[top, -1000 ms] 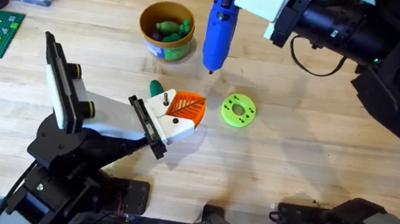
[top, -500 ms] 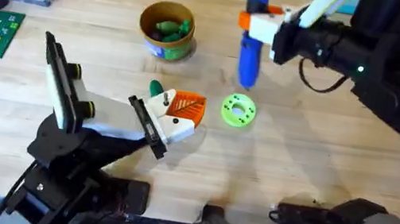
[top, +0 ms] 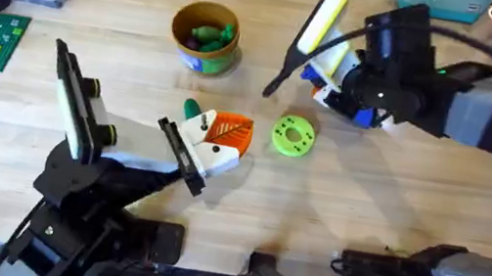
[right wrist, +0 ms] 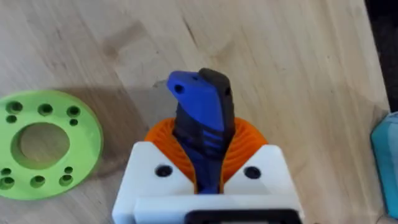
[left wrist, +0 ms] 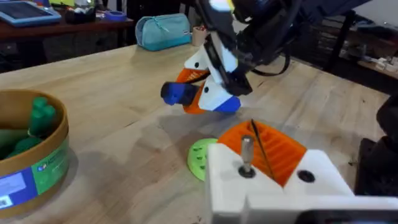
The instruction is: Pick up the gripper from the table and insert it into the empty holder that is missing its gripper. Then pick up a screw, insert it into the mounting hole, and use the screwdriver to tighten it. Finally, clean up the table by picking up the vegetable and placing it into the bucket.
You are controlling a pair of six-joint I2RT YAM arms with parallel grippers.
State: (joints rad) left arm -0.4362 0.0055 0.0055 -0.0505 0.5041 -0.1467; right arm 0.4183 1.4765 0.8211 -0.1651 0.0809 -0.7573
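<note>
Screwdriver [right wrist: 202, 124], blue-handled and rigid, sits clamped in the right gripper [right wrist: 202, 180] jaws (probably light, smooth plastic); mid-handle looks safest. Left gripper [left wrist: 273, 180]: jaws' state unclear.

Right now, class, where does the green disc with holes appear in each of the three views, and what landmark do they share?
Overhead: green disc near the table's centre, beside the blue screwdriver.
Left wrist: green disc partly hidden behind the white block.
Right wrist: green disc flat on the wood beside the screwdriver.
Shared landmark: the blue screwdriver.
</note>
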